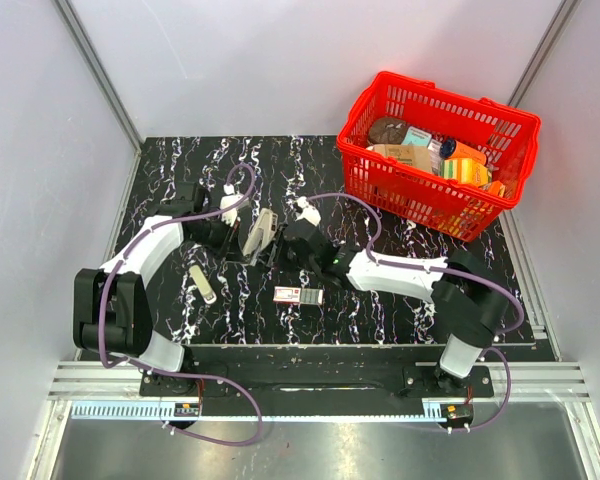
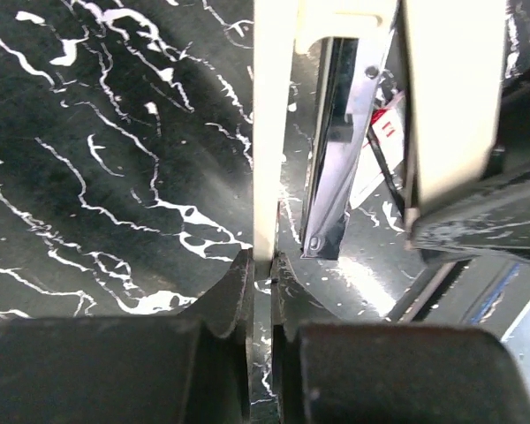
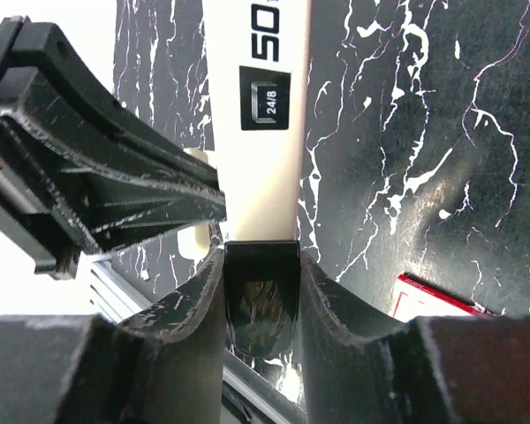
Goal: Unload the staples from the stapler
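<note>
The stapler is held open at mid-counter, with the left tool closed on its cream lid edge and the right tool clamped on its black end. The staples, judged to be the pale strip lying near left, appear already removed. Whether the magazine is empty cannot be told.

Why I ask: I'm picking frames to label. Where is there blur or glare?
Top view: evenly lit and sharp, the stapler small. Left wrist: stapler's cream shell bleached, sheen on the table, left hand blurred. Right wrist: label crisp, top-left corner blown white, right hand soft.
</note>
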{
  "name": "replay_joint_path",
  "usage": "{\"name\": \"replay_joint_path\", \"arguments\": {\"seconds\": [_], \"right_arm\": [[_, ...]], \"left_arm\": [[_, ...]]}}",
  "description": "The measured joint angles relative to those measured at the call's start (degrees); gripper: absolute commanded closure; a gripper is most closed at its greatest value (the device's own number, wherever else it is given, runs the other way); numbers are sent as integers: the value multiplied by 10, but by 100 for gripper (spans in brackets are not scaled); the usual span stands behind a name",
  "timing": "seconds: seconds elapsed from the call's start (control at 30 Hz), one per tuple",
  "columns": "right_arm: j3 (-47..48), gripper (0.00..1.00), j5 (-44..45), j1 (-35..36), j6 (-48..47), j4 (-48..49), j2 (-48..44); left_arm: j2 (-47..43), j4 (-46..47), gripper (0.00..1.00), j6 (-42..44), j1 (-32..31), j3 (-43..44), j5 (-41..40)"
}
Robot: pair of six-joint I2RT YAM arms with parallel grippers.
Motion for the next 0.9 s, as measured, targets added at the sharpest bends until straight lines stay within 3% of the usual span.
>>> {"name": "replay_joint_path", "arguments": {"seconds": [0.37,0.9], "right_arm": [[-42,100,-42,-10,-42,33,-29],[-97,100,-130,-64,-187,-18,-105]], "left_arm": [[-11,49,100,73,-14,-8,-140],[-40,214,100,200,-113,-88,-363]]}}
